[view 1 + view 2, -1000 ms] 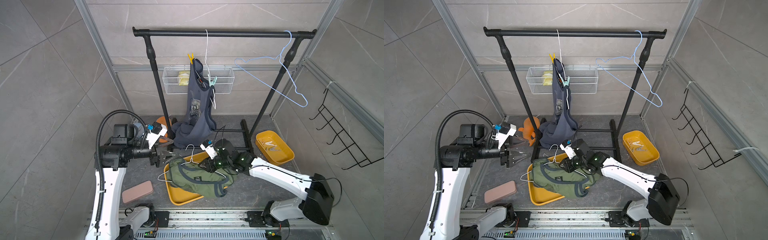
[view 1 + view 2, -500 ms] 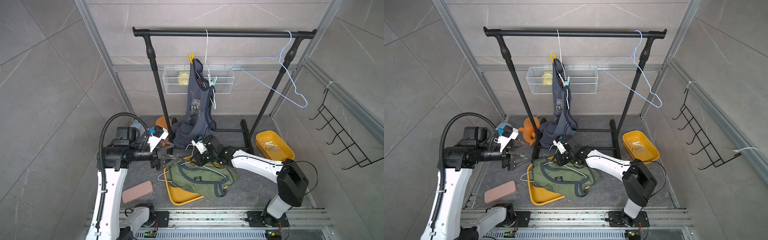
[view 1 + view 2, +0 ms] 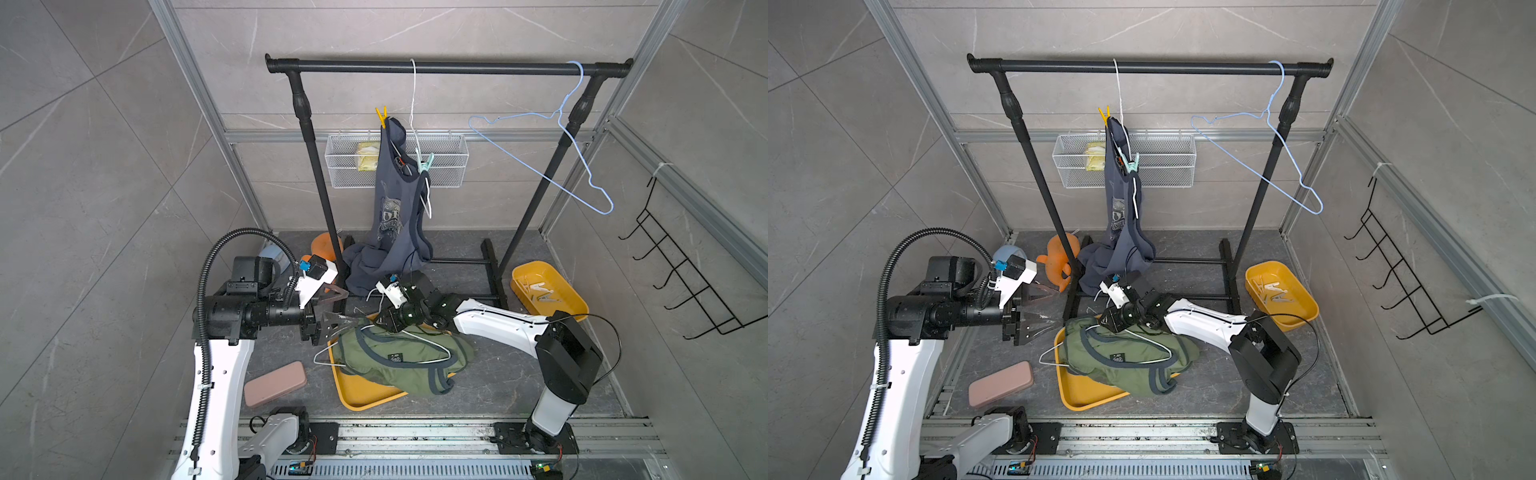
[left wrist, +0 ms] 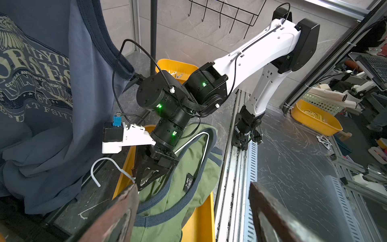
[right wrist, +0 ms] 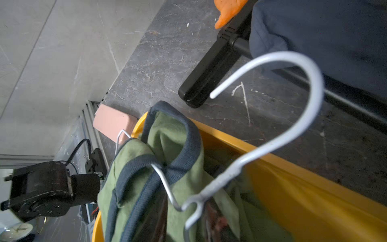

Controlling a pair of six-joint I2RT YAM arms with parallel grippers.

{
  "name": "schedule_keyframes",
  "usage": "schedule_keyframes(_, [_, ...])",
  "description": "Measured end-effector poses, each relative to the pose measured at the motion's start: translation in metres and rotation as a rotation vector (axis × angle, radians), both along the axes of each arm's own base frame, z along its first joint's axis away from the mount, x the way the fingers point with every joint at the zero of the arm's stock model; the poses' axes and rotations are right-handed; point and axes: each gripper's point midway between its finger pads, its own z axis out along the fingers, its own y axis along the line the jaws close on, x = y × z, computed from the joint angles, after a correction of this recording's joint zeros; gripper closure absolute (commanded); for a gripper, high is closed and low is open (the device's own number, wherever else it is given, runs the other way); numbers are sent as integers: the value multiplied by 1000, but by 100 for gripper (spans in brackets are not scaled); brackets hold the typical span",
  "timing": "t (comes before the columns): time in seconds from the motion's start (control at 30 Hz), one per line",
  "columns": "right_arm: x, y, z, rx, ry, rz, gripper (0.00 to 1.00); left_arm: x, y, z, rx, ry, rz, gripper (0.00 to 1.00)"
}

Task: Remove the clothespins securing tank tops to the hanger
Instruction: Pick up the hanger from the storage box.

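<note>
right end effector (image 5: 185,218) tips blurred, grip on white hanger (image 5: 293,125) unclear

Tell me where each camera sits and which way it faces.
Top views: high above the bases, looking down at the clothes rack; left arm, right arm show.
Left wrist: on left arm, faces the right gripper at the olive tank top; own fingertips show.
Right wrist: low, facing the white hanger hook; left arm's base behind.
Shared: both wrist views show the yellow tray.

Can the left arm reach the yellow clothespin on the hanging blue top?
Maybe, with a big lift. The yellow clothespin sits high on the blue top; the left tool hangs open low, and the rack's black post stands close to its path.
</note>
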Motion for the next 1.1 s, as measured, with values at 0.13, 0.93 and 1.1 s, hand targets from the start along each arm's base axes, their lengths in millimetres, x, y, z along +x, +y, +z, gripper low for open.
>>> schedule_keyframes(0.13, [1, 2, -4, 21, 21, 10, 86, -1, 0, -4, 1, 14, 0, 15])
schedule_keyframes(0.93, [-18, -16, 85, 124, -126, 68, 100, -9, 5, -4, 24, 29, 64, 31])
schedule_keyframes(1.1, [-21, -20, 84, 105, -126, 74, 100, -8, 5, -9, 23, 50, 67, 34])
